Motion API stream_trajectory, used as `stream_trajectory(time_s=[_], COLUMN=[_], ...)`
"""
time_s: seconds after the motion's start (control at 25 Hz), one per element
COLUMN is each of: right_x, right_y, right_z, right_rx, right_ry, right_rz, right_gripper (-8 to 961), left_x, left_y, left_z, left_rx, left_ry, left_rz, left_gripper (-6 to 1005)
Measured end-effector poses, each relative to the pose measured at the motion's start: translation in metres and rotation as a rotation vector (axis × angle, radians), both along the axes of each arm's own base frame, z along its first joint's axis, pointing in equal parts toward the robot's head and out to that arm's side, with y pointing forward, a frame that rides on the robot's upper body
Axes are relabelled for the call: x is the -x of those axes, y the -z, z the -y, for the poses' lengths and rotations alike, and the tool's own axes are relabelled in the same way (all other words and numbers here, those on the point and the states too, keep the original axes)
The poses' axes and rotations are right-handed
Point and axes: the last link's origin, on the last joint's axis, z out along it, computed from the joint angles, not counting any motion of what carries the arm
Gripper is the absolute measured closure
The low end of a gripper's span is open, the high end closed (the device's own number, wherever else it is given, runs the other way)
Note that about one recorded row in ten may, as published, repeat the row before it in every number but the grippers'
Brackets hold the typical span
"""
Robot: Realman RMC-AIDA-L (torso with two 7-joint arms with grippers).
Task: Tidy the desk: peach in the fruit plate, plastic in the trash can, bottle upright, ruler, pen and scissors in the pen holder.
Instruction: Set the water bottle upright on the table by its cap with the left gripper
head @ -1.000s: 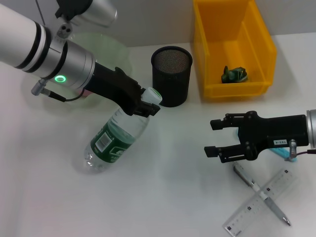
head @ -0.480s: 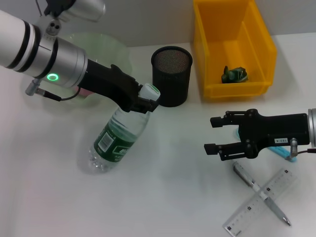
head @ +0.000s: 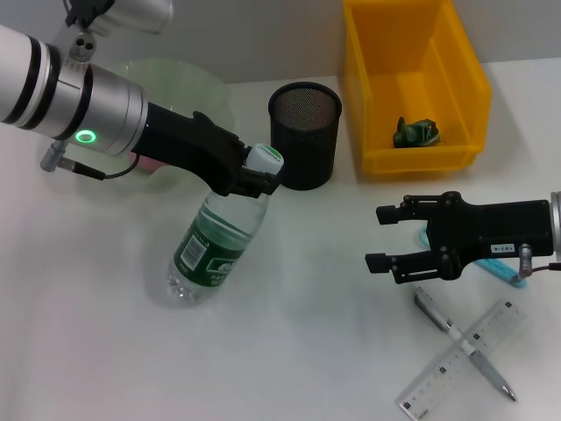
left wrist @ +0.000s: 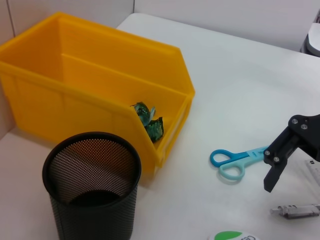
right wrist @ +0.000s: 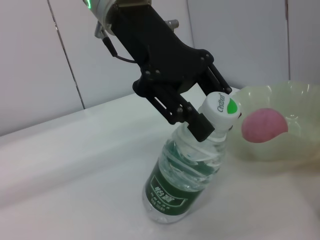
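Note:
A clear bottle [head: 215, 241] with a green label leans on its base at the desk's middle left. My left gripper [head: 254, 175] is shut on its neck just under the white cap; the right wrist view shows the bottle [right wrist: 187, 172] in that left gripper [right wrist: 210, 122] too. The pink peach [right wrist: 265, 126] lies in the pale green fruit plate [head: 202, 83]. Green plastic [head: 415, 132] sits inside the yellow trash can [head: 368, 96]. The black mesh pen holder [head: 304, 132] stands between them. My right gripper [head: 383, 237] hovers open near the blue scissors [left wrist: 235, 161], pen [head: 438, 317] and ruler [head: 429, 386].
The pen lies crossed over the clear ruler at the front right corner. In the head view my right gripper covers most of the scissors. Bare white desk stretches between the bottle and the right gripper.
My left gripper has lifted the bottle's neck, so the bottle stands steeper and its base has slid slightly right. The right gripper has barely moved.

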Motion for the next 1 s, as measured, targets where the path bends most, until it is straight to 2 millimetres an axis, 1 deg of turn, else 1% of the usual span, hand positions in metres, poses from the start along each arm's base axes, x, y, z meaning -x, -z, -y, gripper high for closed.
stream_trajectory(time_s=[1.0], right_x=[-0.0003], right_y=[-0.0012], right_z=[0.0011], right_rx=[0.007], right_ry=[0.003], right_rz=[-0.003], right_gripper=[151], left_x=[0.002], left_y=[-0.0087], left_z=[0.0006], left_rx=[-0.012], left_ry=[-0.004], left_rz=[0.061], left_gripper=[537])
